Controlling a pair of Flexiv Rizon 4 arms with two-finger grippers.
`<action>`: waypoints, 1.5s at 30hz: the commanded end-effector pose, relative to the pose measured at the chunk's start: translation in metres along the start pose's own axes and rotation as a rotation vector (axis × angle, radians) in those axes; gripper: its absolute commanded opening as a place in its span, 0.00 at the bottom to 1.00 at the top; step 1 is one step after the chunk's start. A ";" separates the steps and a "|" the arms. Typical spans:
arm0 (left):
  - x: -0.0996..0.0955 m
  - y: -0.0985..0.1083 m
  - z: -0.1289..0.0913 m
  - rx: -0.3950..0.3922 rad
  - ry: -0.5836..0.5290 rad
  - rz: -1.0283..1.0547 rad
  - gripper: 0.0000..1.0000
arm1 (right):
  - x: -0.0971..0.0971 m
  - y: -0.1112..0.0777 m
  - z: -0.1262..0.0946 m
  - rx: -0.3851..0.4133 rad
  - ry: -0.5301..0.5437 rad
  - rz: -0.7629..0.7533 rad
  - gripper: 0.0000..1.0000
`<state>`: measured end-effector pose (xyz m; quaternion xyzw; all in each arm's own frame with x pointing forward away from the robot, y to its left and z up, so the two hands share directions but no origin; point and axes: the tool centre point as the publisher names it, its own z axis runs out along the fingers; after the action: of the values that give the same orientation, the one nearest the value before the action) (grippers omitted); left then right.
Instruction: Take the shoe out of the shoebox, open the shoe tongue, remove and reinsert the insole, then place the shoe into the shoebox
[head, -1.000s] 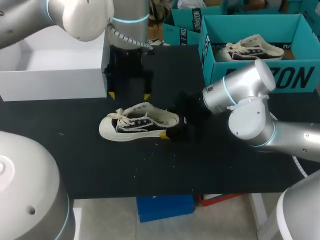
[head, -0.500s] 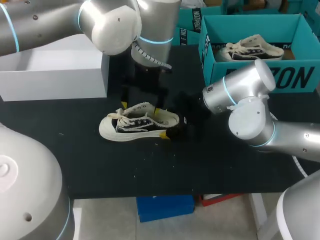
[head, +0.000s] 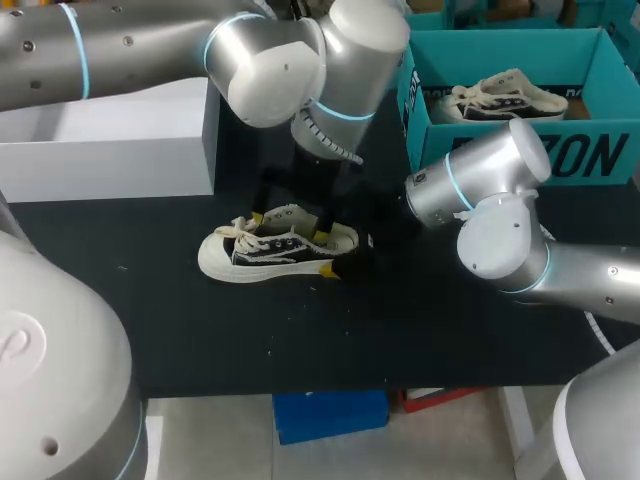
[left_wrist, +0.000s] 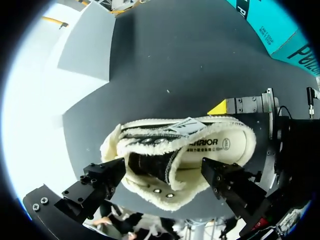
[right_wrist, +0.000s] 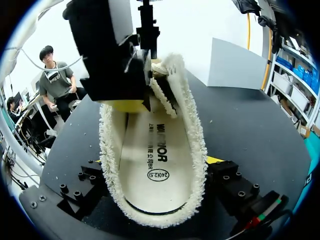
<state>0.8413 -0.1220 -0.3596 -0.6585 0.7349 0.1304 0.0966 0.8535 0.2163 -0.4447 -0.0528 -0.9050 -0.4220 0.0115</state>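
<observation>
A cream and black sneaker (head: 270, 245) lies on its sole on the black table, toe to the left. Its cream insole (right_wrist: 156, 160) lies inside, with fleece lining around the collar. My right gripper (head: 336, 258) is at the heel, with a finger pressed against each side of the heel (right_wrist: 155, 210). My left gripper (head: 290, 227) hangs over the tongue and collar opening, open, one yellow tip on each side of the upper. From the left wrist the shoe (left_wrist: 175, 160) lies between its wide-spread fingers (left_wrist: 100, 180). One left fingertip (right_wrist: 125, 105) sits at the collar edge.
A white open box (head: 110, 150) stands at the back left. A teal shoebox (head: 520, 150) at the back right holds another sneaker (head: 505, 98). Bare black tabletop (head: 300, 340) stretches in front of the shoe.
My left arm has swung from the back of the table rightward and down onto the shoe. The right gripper and the shoe have stayed put.
</observation>
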 end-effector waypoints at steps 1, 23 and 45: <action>0.003 -0.006 0.003 -0.010 -0.037 -0.004 1.00 | 0.000 0.000 0.002 0.001 -0.002 0.001 0.00; -0.019 -0.008 0.004 0.005 -0.045 -0.033 0.00 | 0.000 0.000 0.002 0.001 -0.002 0.001 0.00; -0.060 -0.013 -0.014 0.003 0.119 -0.149 0.00 | 0.000 0.000 0.002 0.001 -0.002 0.001 0.00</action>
<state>0.8639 -0.0822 -0.3323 -0.7145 0.6862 0.1086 0.0827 0.8537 0.2163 -0.4449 -0.0527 -0.9048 -0.4224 0.0115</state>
